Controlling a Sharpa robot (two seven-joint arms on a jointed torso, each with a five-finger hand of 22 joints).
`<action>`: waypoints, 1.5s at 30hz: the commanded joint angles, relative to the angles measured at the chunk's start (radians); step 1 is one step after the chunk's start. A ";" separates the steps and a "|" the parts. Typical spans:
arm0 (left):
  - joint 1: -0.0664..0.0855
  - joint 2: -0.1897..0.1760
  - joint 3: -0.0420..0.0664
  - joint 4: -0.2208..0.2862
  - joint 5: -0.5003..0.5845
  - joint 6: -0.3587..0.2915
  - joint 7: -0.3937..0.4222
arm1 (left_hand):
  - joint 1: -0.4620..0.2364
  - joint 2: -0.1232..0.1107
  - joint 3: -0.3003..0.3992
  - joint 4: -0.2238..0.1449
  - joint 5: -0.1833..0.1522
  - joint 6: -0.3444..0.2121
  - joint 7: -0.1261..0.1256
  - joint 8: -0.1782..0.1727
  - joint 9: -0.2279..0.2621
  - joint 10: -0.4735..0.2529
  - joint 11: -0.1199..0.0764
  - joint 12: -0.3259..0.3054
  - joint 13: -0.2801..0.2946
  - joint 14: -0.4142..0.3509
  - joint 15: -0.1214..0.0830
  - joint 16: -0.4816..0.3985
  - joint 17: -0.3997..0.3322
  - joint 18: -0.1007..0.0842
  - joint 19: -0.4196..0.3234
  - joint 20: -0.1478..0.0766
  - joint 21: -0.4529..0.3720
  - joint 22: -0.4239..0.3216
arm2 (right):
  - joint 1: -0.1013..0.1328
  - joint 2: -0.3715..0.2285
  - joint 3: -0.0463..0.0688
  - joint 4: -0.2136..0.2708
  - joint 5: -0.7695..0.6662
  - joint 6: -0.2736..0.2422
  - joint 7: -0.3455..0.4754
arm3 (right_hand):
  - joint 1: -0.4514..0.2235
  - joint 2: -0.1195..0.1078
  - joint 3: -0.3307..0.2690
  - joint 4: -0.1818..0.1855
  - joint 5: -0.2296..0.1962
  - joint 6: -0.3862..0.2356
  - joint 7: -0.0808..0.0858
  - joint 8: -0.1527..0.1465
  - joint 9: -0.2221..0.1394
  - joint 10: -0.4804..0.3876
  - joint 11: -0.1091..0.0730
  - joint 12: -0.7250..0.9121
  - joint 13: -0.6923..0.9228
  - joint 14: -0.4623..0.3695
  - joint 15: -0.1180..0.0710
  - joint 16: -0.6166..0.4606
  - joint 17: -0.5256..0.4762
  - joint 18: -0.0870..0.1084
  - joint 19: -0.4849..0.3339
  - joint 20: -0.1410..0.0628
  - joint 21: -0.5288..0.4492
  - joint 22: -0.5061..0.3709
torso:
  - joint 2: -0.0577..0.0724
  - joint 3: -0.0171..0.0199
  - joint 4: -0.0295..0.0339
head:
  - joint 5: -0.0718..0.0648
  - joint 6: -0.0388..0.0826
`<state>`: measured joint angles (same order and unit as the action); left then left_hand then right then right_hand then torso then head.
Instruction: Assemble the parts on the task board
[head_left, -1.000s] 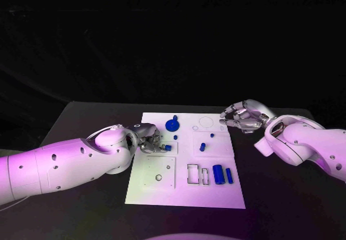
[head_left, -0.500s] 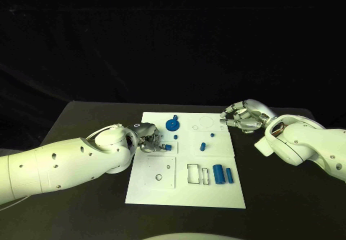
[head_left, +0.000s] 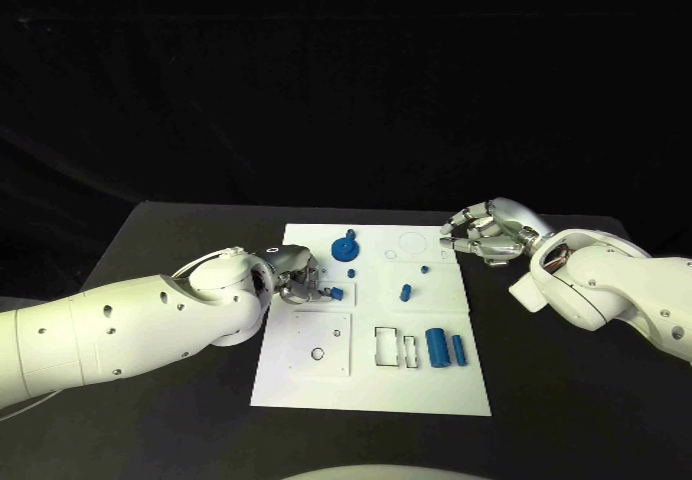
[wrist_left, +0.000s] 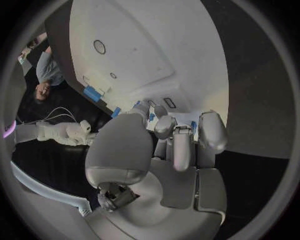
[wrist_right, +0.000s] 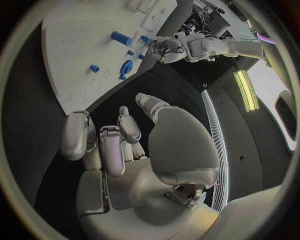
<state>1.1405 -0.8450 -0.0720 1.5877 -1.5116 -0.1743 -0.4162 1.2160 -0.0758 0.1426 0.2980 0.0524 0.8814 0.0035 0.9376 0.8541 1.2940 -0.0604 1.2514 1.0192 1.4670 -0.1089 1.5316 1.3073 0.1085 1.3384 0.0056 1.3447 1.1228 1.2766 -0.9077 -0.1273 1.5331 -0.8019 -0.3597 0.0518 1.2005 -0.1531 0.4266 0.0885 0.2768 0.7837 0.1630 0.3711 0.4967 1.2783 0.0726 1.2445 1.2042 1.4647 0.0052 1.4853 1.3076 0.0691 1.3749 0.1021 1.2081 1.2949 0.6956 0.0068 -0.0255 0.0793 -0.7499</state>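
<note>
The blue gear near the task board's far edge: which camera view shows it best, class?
The head view: the blue gear lies unobstructed and seen from above, on the task board. The right wrist view shows it small and bent at a slant. In the left wrist view, I cannot make it out.

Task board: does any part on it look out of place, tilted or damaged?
Nothing stands out. The task board lies flat and whole. The blue gear and the two blue cylinders sit tidily, and the left hand holds a small blue part at the board.
</note>
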 joint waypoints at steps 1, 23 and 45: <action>0.000 0.001 0.001 0.001 0.015 0.001 -0.004 | 0.001 0.009 0.008 -0.001 0.003 -0.002 -0.005 -0.002 0.001 0.006 -0.003 0.005 0.001 0.087 -0.004 0.005 0.200 -0.017 0.001 -0.003 0.003 0.001 | -0.001 0.001 0.000 0.000 -0.009 0.014 0.007 | 0.006 0.000 0.005 0.003 0.005 -0.007 -0.002 0.007 -0.001 -0.003 0.002 0.003 -0.001 0.057 -0.006 -0.004 0.055 0.017 -0.005 0.002 -0.005 0.001 | 0.000 0.0001 0.0001 | -0.001 -0.001; 0.000 0.002 0.001 -0.001 0.025 -0.009 -0.011 | -0.017 0.017 0.011 -0.001 0.003 -0.002 -0.005 -0.001 0.004 0.007 -0.002 0.007 0.002 0.087 -0.004 0.005 0.201 -0.018 0.003 -0.003 0.006 0.005 | -0.001 0.002 0.000 0.000 -0.009 0.014 0.006 | 0.006 0.000 0.005 0.003 0.005 -0.007 -0.002 0.007 -0.001 -0.003 0.002 0.003 -0.001 0.057 -0.006 -0.004 0.055 0.017 -0.005 0.002 -0.005 0.001 | 0.000 0.0003 0.0000 | -0.001 0.000; 0.000 0.004 0.001 -0.002 0.035 -0.016 -0.015 | -0.028 0.031 0.020 -0.001 0.003 -0.002 -0.005 -0.001 0.007 0.009 -0.003 0.010 0.005 0.088 -0.004 0.007 0.203 -0.019 0.006 -0.003 0.009 0.011 | -0.001 0.000 0.000 0.001 -0.009 0.014 0.006 | 0.005 0.000 0.005 0.004 0.005 -0.008 -0.002 0.010 -0.002 -0.002 0.002 0.005 0.000 0.057 -0.006 -0.005 0.053 0.017 -0.004 0.002 -0.006 0.001 | 0.000 0.0003 -0.0002 | -0.001 0.001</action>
<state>1.1405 -0.8429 -0.0715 1.5847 -1.4863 -0.1829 -0.4295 1.1937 -0.0535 0.1562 0.2951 0.0524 0.8814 0.0035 0.9376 0.8592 1.2977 -0.0642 1.2547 1.0235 1.4669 -0.1088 1.5316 1.3073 0.1085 1.3383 0.0057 1.3485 1.1325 1.2762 -0.9078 -0.1273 1.5335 -0.8020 -0.3595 0.0520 1.2005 -0.1531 0.4295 0.0913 0.2768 0.7839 0.1629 0.3788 0.4952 1.2783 0.0726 1.2445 1.2041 1.4647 0.0052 1.4853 1.3074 0.0690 1.3749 0.1020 1.2081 1.2948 0.6951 0.0073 -0.0256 0.0787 -0.7493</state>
